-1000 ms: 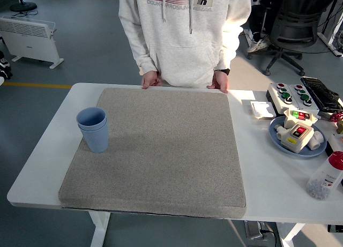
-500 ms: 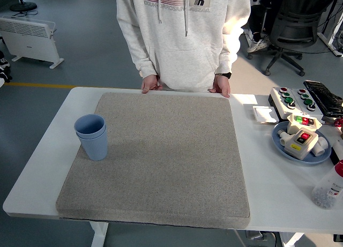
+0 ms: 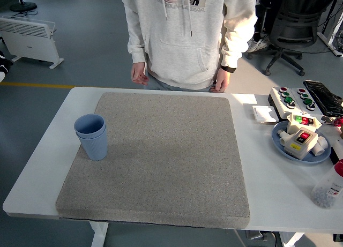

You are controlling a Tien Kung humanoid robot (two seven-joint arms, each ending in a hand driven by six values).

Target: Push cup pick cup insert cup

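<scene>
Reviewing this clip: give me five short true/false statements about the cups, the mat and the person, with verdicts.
1. Two blue cups stand nested at the left side of the grey mat. True.
2. A robot hand grips the cups. False: no robot hand is near them.
3. The person's hands rest on the table. False: the hand at picture left is raised off it; the other hangs at the far edge.
4. A blue plate holding a button box sits right of the mat. True.
5. The cups lie tipped over. False: they stand upright.
</scene>
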